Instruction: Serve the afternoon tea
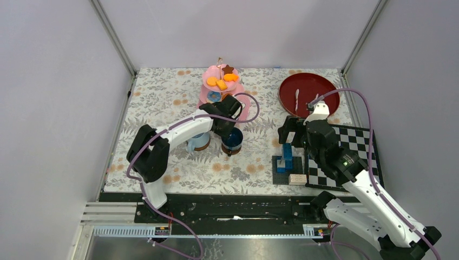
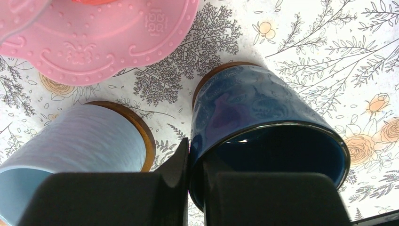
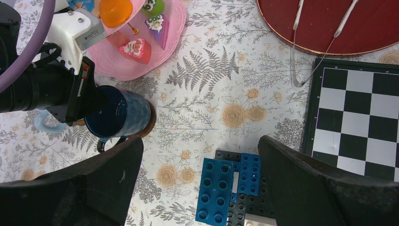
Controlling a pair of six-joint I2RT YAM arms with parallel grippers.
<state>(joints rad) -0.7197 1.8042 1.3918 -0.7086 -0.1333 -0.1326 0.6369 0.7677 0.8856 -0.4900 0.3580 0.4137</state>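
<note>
The pink three-tier stand (image 1: 244, 111) with a gold loop (image 1: 220, 59) stands at the back centre and carries small toy pastries (image 1: 221, 83). In front of it the light-blue mug (image 1: 194, 142) and the dark-blue mug (image 1: 234, 139) each sit over a brown saucer (image 1: 232, 152). My left gripper (image 1: 233, 129) is shut on the dark-blue mug's rim (image 2: 263, 108), with one finger (image 2: 181, 157) outside and the other inside. The light-blue mug (image 2: 75, 141) is right beside it. My right gripper (image 3: 200, 150) is open and empty, above the blue block stack (image 3: 216, 188).
A red round tray (image 1: 319, 89) with clear, white-tipped tongs lies at the back right. A black-and-white chequered board (image 1: 354, 149) lies at the right. The blue block stack (image 1: 286, 156) stands on a dark baseplate beside it. The stand's bottom tier (image 2: 94, 42) is close behind the mugs.
</note>
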